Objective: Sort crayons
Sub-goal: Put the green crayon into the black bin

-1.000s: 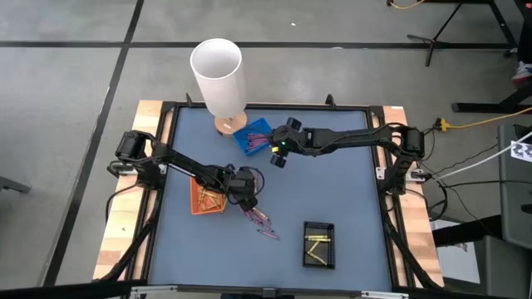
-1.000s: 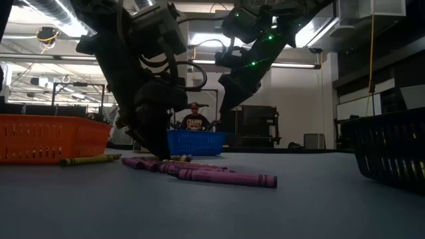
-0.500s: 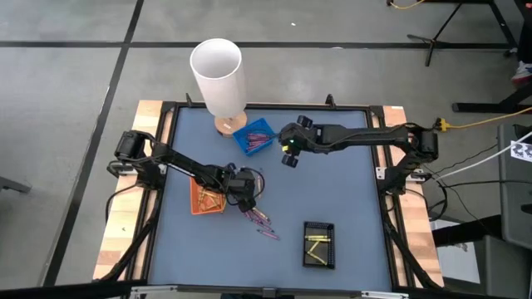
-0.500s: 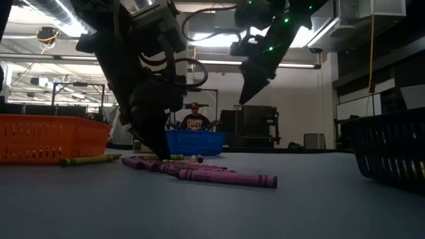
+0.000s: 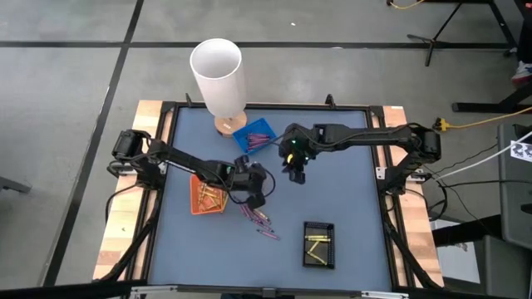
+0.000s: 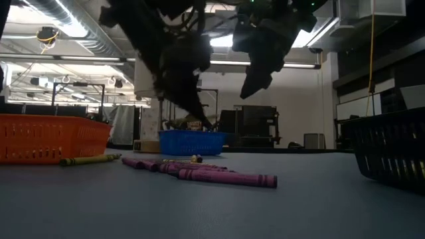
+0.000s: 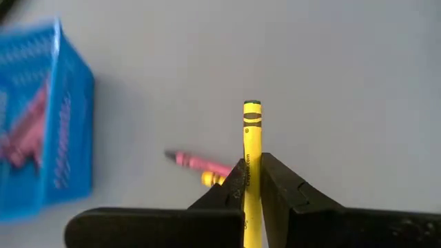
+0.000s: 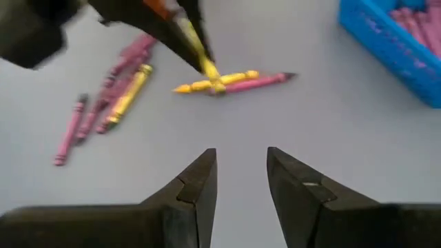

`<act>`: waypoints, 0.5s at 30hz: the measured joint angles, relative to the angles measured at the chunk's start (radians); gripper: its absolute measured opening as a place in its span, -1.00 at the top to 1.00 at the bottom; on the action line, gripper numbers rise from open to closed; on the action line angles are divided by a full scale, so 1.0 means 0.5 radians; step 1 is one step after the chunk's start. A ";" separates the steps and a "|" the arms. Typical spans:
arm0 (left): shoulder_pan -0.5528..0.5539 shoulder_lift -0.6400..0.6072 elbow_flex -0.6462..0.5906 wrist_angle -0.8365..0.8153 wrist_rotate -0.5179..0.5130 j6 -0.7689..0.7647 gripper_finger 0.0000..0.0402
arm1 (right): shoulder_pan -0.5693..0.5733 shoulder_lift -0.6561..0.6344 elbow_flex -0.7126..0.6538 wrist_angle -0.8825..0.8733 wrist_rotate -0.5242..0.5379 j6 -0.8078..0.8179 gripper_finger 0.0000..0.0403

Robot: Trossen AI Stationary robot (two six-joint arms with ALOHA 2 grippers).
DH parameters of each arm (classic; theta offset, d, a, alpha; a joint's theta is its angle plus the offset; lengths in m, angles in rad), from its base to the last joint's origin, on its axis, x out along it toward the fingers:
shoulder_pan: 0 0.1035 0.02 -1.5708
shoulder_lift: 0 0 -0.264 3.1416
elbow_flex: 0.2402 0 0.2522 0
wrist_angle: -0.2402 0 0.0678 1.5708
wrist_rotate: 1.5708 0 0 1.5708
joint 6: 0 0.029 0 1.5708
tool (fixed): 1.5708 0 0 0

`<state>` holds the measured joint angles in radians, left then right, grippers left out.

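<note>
The left claw (image 5: 259, 193), left of centre in the high view, is clamped on a yellow crayon (image 7: 251, 148); in the left wrist view the stick rises straight up between the two dark fingers (image 7: 282, 189), which press it from both sides, its tip well clear of them. The claw hangs above the desk (image 5: 349, 191), over the loose crayons (image 5: 262, 220) lying just below centre of the high view, mostly purple-pink with a few yellow. In the low view these lie in a row on the desk surface, one long purple crayon (image 6: 229, 177) nearest.

The right claw (image 5: 296, 171) hovers near the centre of the high view, just right of the left one, its fingers (image 8: 196, 186) apart with nothing between them.

The blue tray (image 5: 254, 135) at upper centre holds purple-pink crayons; the orange tray (image 5: 207, 198) at left and the black tray (image 5: 319, 244) at lower right hold yellowish ones.
</note>
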<state>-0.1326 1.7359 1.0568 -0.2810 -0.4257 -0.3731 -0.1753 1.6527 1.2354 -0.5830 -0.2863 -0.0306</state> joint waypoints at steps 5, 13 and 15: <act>-0.014 -0.003 0.112 0.017 -0.059 0.294 0.96 | -0.002 0.000 0.000 0.013 -0.096 0.120 0.37; -0.027 -0.004 0.153 0.148 -0.131 0.559 0.95 | -0.002 0.000 0.000 0.011 -0.104 0.425 0.37; -0.027 -0.004 0.153 0.158 -0.131 0.578 0.95 | -0.002 0.000 0.000 0.012 -0.162 0.500 0.37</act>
<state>-0.1463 1.7340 1.1332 -0.2019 -0.4911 -0.0843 -0.1761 1.6527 1.2354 -0.5770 -0.3675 0.2192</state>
